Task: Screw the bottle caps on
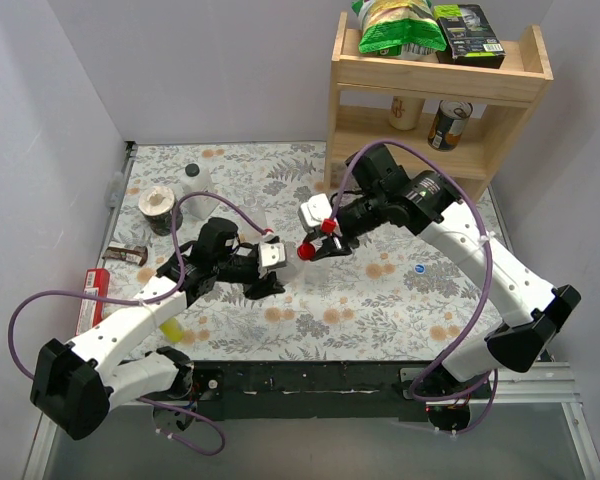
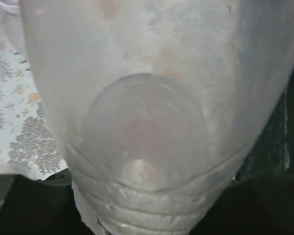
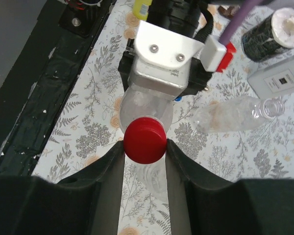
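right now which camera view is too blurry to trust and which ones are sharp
Left wrist: the clear bottle fills the frame, hazy and out of focus. Right wrist: sharp, with the red cap crisp. Top external: evenly lit and in focus, with only soft shadows.

Top view looking steeply down, left wrist close-up on bottle (image 2: 147, 122) — right wrist shares it

Shelf packets (image 1: 400, 25), 1 o'clock: printing not legible.
White box label (image 3: 277, 81), 2 o'clock: marks too small to be read.
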Tool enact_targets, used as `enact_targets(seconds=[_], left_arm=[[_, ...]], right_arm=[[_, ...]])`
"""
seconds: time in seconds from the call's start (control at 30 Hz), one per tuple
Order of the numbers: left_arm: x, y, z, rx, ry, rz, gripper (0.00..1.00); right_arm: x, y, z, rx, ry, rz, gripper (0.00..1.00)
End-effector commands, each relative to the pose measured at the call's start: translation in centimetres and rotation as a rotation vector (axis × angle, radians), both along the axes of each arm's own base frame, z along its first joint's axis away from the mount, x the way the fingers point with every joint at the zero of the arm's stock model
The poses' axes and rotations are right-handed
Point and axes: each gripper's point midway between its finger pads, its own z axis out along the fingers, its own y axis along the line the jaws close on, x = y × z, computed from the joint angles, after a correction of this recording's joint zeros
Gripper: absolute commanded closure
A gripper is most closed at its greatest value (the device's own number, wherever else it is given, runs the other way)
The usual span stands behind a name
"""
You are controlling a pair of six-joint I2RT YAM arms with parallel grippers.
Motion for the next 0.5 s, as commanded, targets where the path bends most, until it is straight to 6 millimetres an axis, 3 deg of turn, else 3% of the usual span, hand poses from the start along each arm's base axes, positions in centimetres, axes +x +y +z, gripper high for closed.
enact_targets(seconds=[0.0, 0.07, 0.1, 0.23, 0.37, 0.47], left_arm=[[5.3, 1.0, 2.8, -0.023, -0.173, 0.289, 1.0], [7.6, 1.8, 4.4, -0.059, -0.26, 0.434, 1.0], [9.0, 3.2, 4.7, -0.042, -0.293, 0.554, 1.0], [11.8, 5.4, 6.5, -0.042, -0.38, 0.754, 1.0], [11.5, 5.2, 6.0, -0.027, -0.348, 0.741, 1.0], [9.5, 4.1, 4.3, -0.021, -0.241, 0.65, 1.0]], right_arm=[[0.7, 1.2, 1.1, 0.034, 0.242, -0.147, 0.74], [1.2, 1.8, 1.1, 0.022, 0.37, -0.218, 0.76], [1.6, 1.8, 1.2, 0.024, 0.413, -0.242, 0.78], [2.3, 2.7, 0.8, 0.011, 0.635, -0.348, 0.83], [2.8, 3.0, 1.1, 0.032, 0.677, -0.377, 0.78], [3.7, 2.2, 3.0, 0.11, 0.505, -0.331, 0.59]])
